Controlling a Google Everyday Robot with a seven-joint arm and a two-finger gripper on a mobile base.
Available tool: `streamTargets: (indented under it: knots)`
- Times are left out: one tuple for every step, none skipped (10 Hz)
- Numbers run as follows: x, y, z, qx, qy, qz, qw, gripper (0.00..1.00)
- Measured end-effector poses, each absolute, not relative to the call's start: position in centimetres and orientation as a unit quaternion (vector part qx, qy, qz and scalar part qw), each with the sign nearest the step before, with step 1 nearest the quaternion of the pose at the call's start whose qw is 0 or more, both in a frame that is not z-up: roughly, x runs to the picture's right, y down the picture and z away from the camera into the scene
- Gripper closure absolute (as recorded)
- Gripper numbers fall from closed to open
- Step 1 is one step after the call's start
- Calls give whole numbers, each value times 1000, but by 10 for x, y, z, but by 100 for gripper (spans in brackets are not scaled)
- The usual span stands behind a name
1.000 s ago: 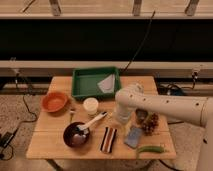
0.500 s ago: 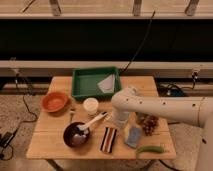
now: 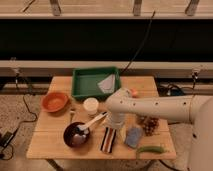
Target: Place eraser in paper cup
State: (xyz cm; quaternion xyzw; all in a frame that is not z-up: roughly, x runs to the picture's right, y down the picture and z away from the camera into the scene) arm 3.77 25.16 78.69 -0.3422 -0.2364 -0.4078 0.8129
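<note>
The striped eraser (image 3: 107, 140) lies flat near the table's front edge, between a dark bowl and a light blue pad. The white paper cup (image 3: 91, 105) stands upright toward the middle of the table, behind the dark bowl. My white arm comes in from the right. Its gripper (image 3: 116, 125) points down just above and behind the eraser's far end, open, with nothing in it. The cup is to the gripper's left and a little further back.
A dark bowl (image 3: 76, 135) with a white spoon sits left of the eraser, the light blue pad (image 3: 133, 136) right of it. A green tray (image 3: 80, 86) stands at the back and an orange bowl (image 3: 54, 101) at the left. A brown cluster (image 3: 149, 124) and a green pepper (image 3: 150, 149) lie at the right.
The arm has shifted a little to the left, bringing the gripper closer over the eraser. The objects on the table have not moved.
</note>
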Motion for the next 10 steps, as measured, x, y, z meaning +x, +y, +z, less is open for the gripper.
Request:
streamTargets:
  knots:
    - [35, 254, 789, -346, -238, -406, 812, 20]
    - [32, 255, 790, -348, -239, -407, 810, 20]
    - [30, 256, 791, -350, -239, -407, 809, 20]
    - [30, 256, 792, -350, -239, -406, 809, 20]
    - [25, 254, 793, -349, -241, -408, 808, 20]
    - [22, 253, 794, -348, -242, -409, 808, 20]
    - [21, 252, 795, -348, -242, -409, 808, 20]
    - [21, 250, 796, -348, -241, -408, 809, 20]
    - [21, 248, 799, -347, -240, -408, 809, 24]
    - [20, 247, 801, -347, -241, -410, 809, 33]
